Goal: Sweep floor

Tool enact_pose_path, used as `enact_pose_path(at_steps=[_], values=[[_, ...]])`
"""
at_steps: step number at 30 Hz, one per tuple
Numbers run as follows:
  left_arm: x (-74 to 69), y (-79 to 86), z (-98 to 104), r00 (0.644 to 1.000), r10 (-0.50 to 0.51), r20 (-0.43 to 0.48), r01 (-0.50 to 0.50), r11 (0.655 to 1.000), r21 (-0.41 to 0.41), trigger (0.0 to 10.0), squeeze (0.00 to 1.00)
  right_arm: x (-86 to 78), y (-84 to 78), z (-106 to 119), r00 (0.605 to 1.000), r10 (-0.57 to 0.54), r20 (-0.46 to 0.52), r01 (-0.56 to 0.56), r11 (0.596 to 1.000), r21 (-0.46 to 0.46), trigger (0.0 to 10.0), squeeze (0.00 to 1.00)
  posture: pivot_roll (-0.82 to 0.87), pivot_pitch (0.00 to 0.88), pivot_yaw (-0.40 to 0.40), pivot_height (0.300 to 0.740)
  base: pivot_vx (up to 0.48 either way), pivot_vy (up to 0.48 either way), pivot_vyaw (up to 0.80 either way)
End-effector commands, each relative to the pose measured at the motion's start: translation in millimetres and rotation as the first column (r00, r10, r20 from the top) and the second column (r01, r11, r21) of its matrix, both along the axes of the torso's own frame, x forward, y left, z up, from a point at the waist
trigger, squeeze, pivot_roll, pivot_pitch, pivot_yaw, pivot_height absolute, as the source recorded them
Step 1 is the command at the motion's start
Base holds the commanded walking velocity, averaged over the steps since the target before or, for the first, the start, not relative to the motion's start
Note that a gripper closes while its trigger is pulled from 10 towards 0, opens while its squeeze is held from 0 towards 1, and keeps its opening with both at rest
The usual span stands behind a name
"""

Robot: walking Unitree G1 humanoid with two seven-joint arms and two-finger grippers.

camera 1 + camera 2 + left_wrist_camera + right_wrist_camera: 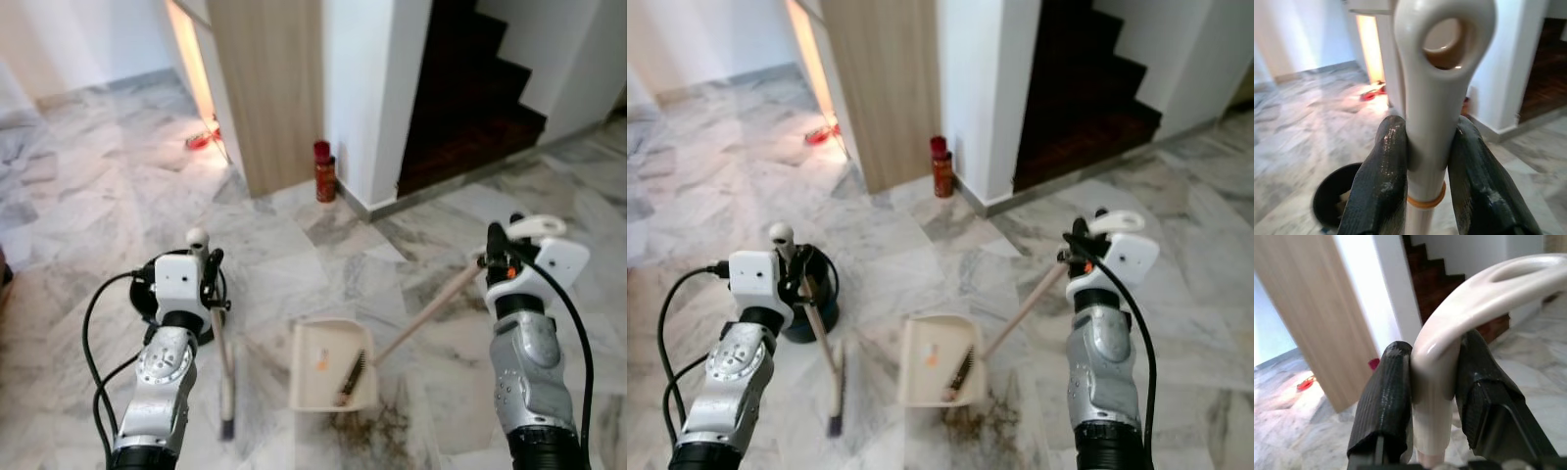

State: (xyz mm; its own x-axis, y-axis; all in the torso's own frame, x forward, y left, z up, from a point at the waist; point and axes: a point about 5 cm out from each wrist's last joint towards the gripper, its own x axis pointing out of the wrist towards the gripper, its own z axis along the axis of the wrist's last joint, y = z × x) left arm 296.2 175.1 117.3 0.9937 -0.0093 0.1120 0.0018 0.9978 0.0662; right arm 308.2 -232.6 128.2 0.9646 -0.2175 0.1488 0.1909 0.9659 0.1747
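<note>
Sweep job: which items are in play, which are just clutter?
In play:
cream long-handled broom, in left gripper
cream dustpan, handle in right gripper
brown dirt pile
black round bin

Clutter:
red bottle
red object by doorway

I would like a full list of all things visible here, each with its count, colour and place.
dustpan: one, cream, on the floor between the two arms, its long handle running to the right claw
broom: one, pale handle, dark head on the floor beside the dustpan, held by the left claw
debris: one patch, brown, at the dustpan's near edge
bin: one, black, on the floor by the left arm
bottle: one, red, at the foot of the white wall
stairs: one flight, dark brown, far right
left claw: black fingers shut on the broom handle's top
right claw: black fingers shut on the dustpan handle's loop
</note>
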Motion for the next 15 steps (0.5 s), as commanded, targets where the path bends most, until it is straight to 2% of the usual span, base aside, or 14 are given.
enact_pose_path(at_steps=[1, 15], values=[[1.7, 1.6, 7.8, 1.000, -0.002, 0.029, 0.002, 1.000, 0.001, 10.0, 0.00, 4.4, 4.5, 16.1, 0.998, 0.012, 0.064, -0.011, 1.000, -0.021, 10.0, 0.00, 0.01, 0.000, 0.006, 0.740, 0.000, 0.311, 0.00], [1.7, 0.5, 7.9, 1.000, -0.005, 0.029, 0.005, 1.000, -0.001, 10.0, 0.00, 5.1, 0.9, 13.8, 0.998, -0.008, 0.058, 0.008, 1.000, 0.014, 10.0, 0.00, 0.01, 0.000, 0.006, 0.740, 0.000, 0.312, 0.00]])
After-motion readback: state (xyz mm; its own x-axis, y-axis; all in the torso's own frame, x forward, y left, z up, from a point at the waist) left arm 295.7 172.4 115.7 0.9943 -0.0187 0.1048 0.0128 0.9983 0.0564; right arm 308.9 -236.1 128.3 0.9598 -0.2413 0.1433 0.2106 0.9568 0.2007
